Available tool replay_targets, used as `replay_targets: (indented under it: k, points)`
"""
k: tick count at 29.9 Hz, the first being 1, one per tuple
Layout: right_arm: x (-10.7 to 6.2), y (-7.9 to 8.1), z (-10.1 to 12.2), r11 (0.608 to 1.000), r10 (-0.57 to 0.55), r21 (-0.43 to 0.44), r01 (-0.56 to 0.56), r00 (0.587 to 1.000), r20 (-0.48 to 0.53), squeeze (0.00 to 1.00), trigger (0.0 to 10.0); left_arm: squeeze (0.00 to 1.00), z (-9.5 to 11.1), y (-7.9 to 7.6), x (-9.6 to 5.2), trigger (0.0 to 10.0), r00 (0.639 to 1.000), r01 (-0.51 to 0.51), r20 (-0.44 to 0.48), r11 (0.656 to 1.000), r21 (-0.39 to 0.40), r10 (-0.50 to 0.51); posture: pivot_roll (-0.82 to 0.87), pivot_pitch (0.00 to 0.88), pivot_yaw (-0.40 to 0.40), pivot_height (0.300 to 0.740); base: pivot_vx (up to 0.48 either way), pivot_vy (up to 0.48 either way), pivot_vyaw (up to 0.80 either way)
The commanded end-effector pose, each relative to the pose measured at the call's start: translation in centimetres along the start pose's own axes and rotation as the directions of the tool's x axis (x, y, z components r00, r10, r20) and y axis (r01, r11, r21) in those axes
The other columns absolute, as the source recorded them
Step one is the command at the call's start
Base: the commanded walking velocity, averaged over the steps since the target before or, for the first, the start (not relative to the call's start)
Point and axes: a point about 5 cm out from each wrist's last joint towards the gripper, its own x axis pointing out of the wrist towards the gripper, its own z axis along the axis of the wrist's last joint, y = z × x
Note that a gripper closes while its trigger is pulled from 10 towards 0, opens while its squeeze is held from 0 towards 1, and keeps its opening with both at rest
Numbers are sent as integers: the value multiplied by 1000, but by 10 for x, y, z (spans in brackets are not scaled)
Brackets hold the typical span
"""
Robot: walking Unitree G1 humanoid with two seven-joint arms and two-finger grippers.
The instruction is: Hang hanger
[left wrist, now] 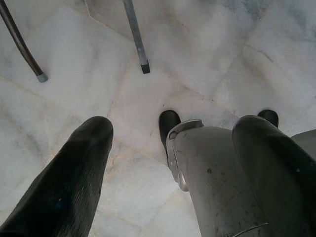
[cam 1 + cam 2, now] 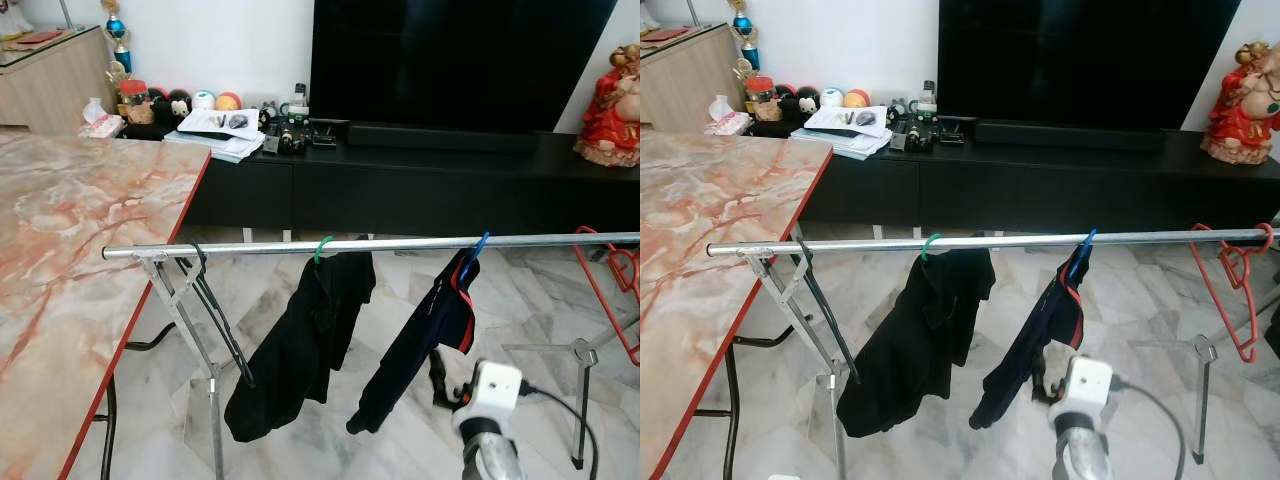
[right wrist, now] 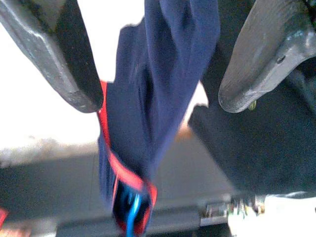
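Observation:
A silver rail [image 2: 400, 243] spans the view at chest height. On it hang a black garment [image 2: 300, 350] on a green hanger [image 2: 322, 248] and a navy garment with red trim [image 2: 425, 340] on a blue hanger [image 2: 478, 247]. A bare black hanger [image 2: 212, 310] hangs near the rail's left end, and a red hanger [image 2: 1232, 290] near its right end. My right gripper [image 3: 158, 74] is open just to the right of the navy garment's lower part, whose cloth lies beyond the fingers [image 3: 64, 59]. My left gripper [image 1: 173, 126] hangs open, pointing at the floor.
A marble-topped table [image 2: 70, 260] with a red edge stands at the left, close to the rack's leg [image 2: 190, 340]. Behind the rail is a black TV bench [image 2: 420, 180] with papers, small items and a red figurine [image 2: 612, 105]. The floor is pale marble tile.

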Motion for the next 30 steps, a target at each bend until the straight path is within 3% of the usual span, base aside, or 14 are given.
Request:
replay_targets:
  k: [1, 13, 30]
  points:
    - [-2, 1, 4, 1000, -8, 5, 8, 1000, 18, 0, 10000, 0, -5, 0, -1, 10000, 1000, -1, -13, 1000, -1, 1, 157, 0, -68, 740, 0, 0, 0]
    - [-15, 1, 17, 998, -47, -30, 49, 998, 44, 0, 10000, 0, -12, 1, -2, 10000, 999, -3, -40, 1000, -7, 2, 155, 0, -74, 740, 0, 0, 0]
    - [-12, 10, 19, 998, -42, -44, 43, 999, 30, 0, 10000, 0, -20, 3, -5, 10000, 998, 3, -69, 1000, 5, -3, 166, 0, -68, 740, 256, 0, 0]
